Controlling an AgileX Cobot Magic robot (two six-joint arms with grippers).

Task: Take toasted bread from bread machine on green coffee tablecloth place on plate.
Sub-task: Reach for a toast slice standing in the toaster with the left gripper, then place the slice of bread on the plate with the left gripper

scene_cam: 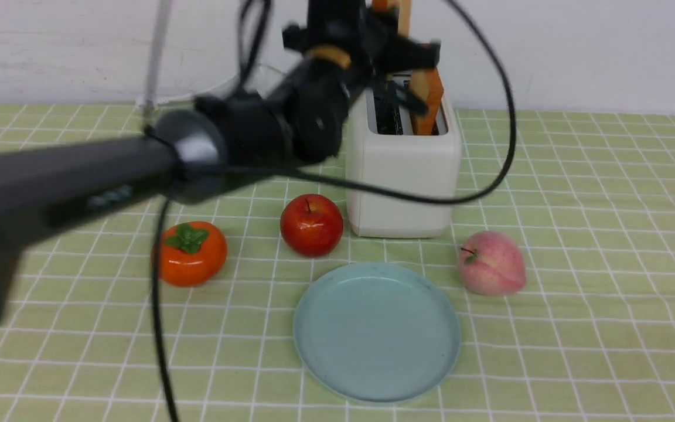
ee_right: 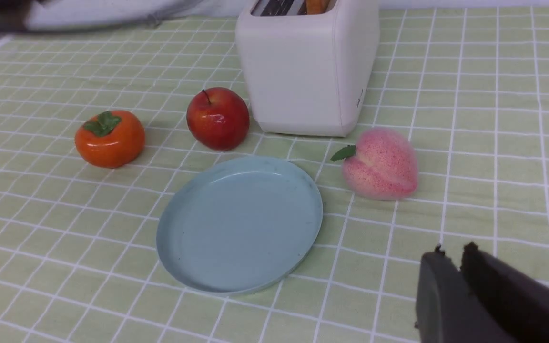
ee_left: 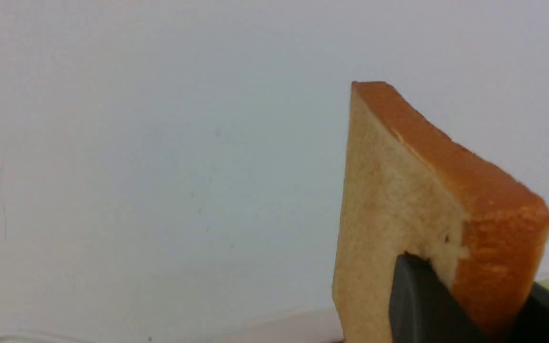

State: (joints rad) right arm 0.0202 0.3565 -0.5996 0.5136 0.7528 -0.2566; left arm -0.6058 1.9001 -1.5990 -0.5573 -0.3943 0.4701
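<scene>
The white bread machine [scene_cam: 402,170] stands on the green coffee tablecloth [scene_cam: 595,234] at the back centre. My left gripper [scene_cam: 387,41] is shut on one toasted bread slice [scene_cam: 402,14] and holds it above the slots. In the left wrist view the slice [ee_left: 398,205] stands upright between the fingers of the gripper [ee_left: 484,305]. A second slice [scene_cam: 429,102] sticks out of the right slot. The pale blue plate [scene_cam: 375,334] lies in front of the bread machine with nothing on it. My right gripper [ee_right: 453,250] is shut and empty, high over the cloth to the right of the plate [ee_right: 236,224].
An orange persimmon [scene_cam: 191,253], a red apple [scene_cam: 311,225] and a pink peach [scene_cam: 491,262] lie around the plate's far side. Black cables [scene_cam: 507,129] loop over the bread machine. A white wall [scene_cam: 578,47] stands behind.
</scene>
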